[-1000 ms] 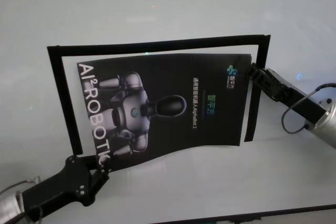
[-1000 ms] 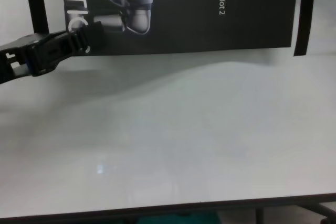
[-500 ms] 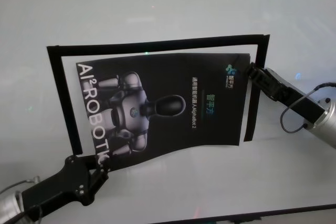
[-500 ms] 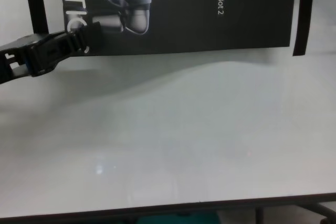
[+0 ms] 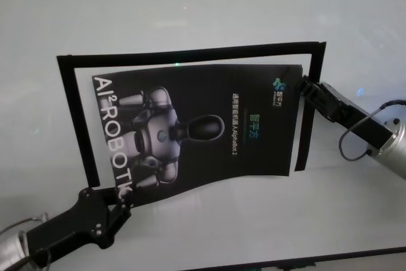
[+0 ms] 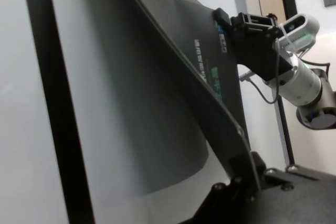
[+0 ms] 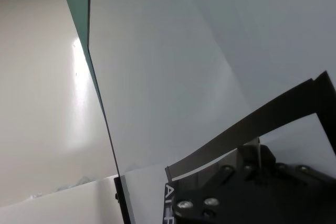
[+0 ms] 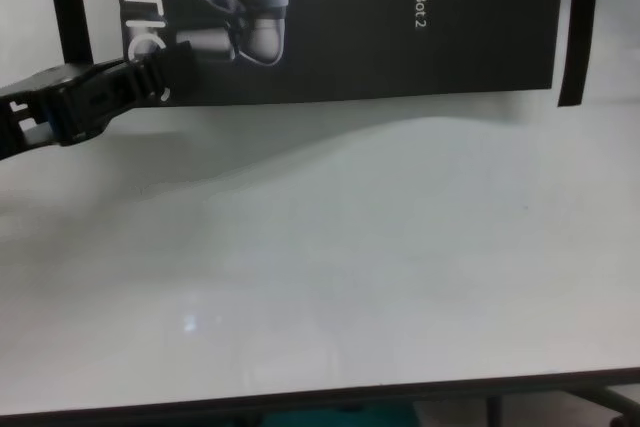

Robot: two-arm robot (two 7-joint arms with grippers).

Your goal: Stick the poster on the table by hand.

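Observation:
The poster (image 5: 196,131) is a black sheet with a silver robot, inside a frame of black strips on the white table (image 5: 190,4). My left gripper (image 5: 120,198) is shut on its near left corner, by the white letters. My right gripper (image 5: 303,85) is shut on its far right corner. The sheet bows between them, and in the chest view the poster (image 8: 400,37) casts a shadow on the table (image 8: 350,267). The left gripper (image 8: 175,62) shows there too. In the left wrist view the poster (image 6: 199,61) curves up to the right gripper (image 6: 231,22).
Narrow black strips mark a frame: a far strip (image 5: 190,54), a left strip (image 5: 76,118) and a right strip (image 5: 307,112) just beside the right gripper. The table's dark front edge (image 8: 330,397) runs near the robot. The right wrist view shows the table's side edge (image 7: 102,114).
Almost nothing: my right gripper nudged slightly left. Both grippers keep hold of the poster's corners.

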